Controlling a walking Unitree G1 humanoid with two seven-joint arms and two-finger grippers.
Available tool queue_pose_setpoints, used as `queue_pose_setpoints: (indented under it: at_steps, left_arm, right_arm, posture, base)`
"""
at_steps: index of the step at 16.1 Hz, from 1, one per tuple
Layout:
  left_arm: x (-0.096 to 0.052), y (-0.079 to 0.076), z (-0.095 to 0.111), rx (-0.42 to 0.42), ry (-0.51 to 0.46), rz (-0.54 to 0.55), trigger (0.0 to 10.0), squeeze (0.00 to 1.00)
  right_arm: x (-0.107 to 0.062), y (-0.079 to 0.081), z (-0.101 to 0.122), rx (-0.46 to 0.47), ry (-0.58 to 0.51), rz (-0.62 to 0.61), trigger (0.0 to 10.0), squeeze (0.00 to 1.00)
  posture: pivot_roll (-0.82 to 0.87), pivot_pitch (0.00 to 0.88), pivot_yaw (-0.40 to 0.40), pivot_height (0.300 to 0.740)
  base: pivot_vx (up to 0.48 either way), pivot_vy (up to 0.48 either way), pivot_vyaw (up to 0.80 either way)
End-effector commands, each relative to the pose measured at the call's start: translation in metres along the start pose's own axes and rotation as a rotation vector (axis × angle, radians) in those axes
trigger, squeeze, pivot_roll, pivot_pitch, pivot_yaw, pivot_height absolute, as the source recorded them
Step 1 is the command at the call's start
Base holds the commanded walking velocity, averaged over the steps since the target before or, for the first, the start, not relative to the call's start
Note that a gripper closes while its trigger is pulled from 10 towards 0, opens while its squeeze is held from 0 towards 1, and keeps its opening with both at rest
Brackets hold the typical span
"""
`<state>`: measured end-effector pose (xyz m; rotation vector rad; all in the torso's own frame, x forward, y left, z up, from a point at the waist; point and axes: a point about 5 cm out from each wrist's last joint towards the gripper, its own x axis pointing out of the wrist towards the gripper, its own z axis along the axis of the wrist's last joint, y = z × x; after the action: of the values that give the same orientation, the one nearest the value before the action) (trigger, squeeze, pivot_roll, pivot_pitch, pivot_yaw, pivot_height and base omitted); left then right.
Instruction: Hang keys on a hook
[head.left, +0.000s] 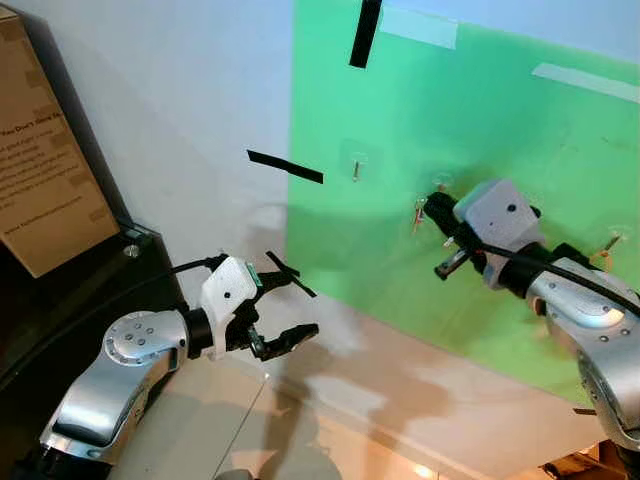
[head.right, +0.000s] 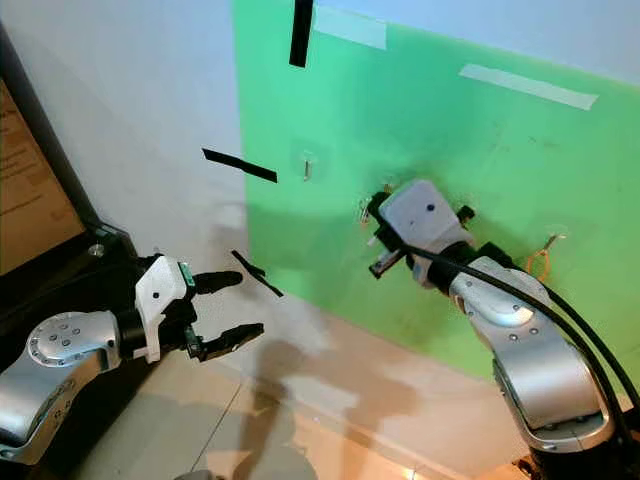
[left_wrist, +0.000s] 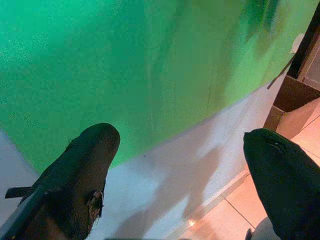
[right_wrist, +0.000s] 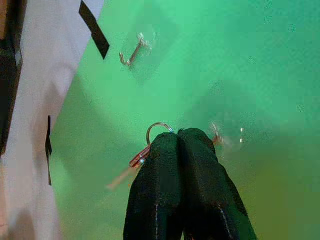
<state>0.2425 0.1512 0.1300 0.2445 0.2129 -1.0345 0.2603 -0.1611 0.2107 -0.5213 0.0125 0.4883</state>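
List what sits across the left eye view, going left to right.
Cardboard box → left hand → empty hook → keys → right hand → far hook.

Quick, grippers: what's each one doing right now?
Left gripper: open, empty, idle near the wall.
Right gripper: shut on the keys, at the green board.

The only writing in sight is on the brown cardboard box (head.left: 45, 160) leaning at the left, beside the wall. It carries several lines of dark print running at a slant. The top line seems to begin with "You Don't", but the rest of it and the smaller lines beneath are too blurred to make out. No other words, numbers or brand marks can be read.
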Motion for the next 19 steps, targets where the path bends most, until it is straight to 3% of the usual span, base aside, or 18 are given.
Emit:
queue_pose_setpoints:
  at_steps: [1, 9, 12, 16, 19]
  left_arm:
    - [0.002, -0.002, 0.003, 0.008, 0.0, -0.014, 10.0, 0.0]
    - [0.0, -0.003, 0.004, 0.012, -0.029, -0.003, 10.0, 0.0]
    - [0.002, 0.001, 0.019, 0.013, -0.123, 0.015, 10.0, 0.0]
    - [-0.001, -0.004, 0.047, 0.011, -0.277, 0.0, 10.0, 0.0]
    - [0.0, -0.003, 0.054, 0.013, -0.291, -0.014, 10.0, 0.0]
  right_arm:
    - [-0.002, -0.008, 0.004, 0.0, -0.004, -0.038, 10.0, 0.0]
    - [0.001, -0.016, 0.001, 0.055, 0.037, -0.116, 10.0, 0.0]
    - [0.001, -0.017, -0.001, 0.062, 0.051, -0.132, 10.0, 0.0]
    - [0.001, -0.02, -0.004, 0.069, 0.069, -0.157, 10.0, 0.0]
    - [0.001, -0.021, -0.004, 0.074, 0.073, -0.162, 10.0, 0.0]
  posture:
    - [0.03, 0.0, -0.055, 0.74]
    - [0.03, 0.0, -0.055, 0.74]
    - [0.03, 0.0, -0.057, 0.74]
    - [0.03, 0.0, -0.054, 0.74]
    - [0.03, 0.0, -0.05, 0.74]
  base:
    - [0.0, 0.0, 0.0]
    - [0.0, 0.0, 0.0]
    - [0.0, 0.0, 0.0]
    - [0.0, 0.0, 0.0]
    - [0.0, 0.0, 0.0]
